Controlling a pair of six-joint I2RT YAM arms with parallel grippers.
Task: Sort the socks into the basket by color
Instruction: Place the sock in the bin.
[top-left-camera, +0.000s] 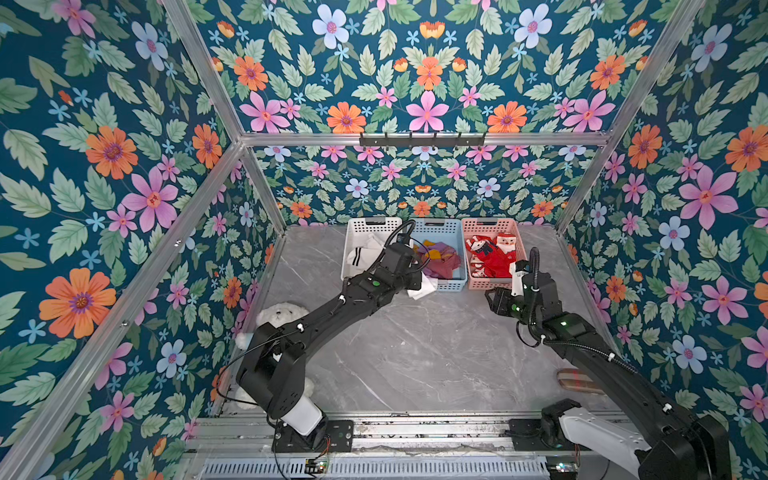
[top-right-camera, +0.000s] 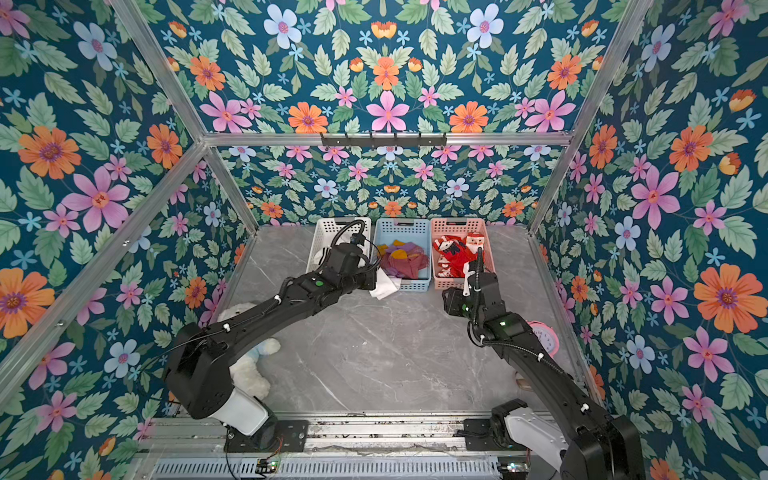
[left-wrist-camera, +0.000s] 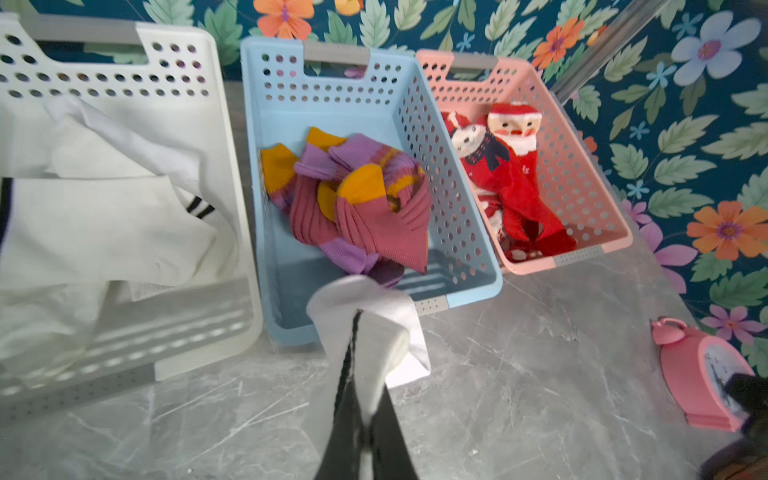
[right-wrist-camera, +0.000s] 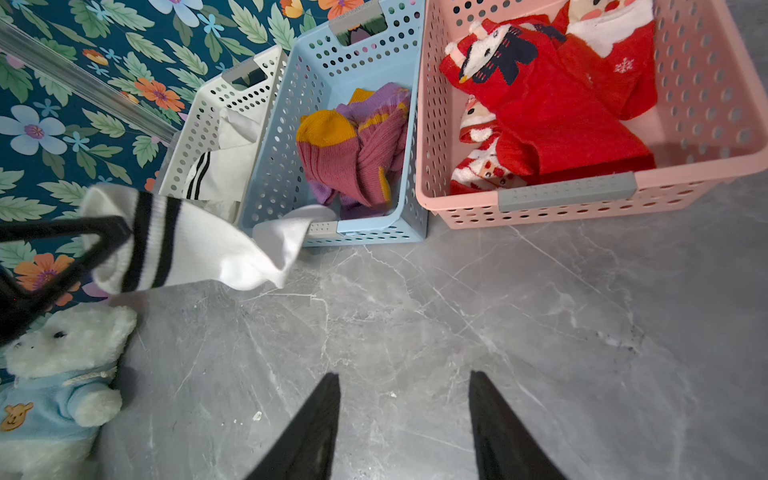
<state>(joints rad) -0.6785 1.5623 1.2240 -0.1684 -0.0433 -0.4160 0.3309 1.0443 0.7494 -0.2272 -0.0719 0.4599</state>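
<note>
Evidently light and limp, the white sock (right-wrist-camera: 199, 249) hangs pinched at its striped cuff between the left jaws, its toe drooping ahead of them at the near rim of the blue basket (right-wrist-camera: 374, 237), the white basket (right-wrist-camera: 195, 112) beside. The right jaws stand spread and empty above the desk (right-wrist-camera: 457, 291). That cuff seems the surest hold; the loose toe may snag.

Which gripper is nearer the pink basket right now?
Right. The right gripper hovers open just in front of the pink basket. The left gripper, shut on a white sock, is by the blue basket next to it.
</note>
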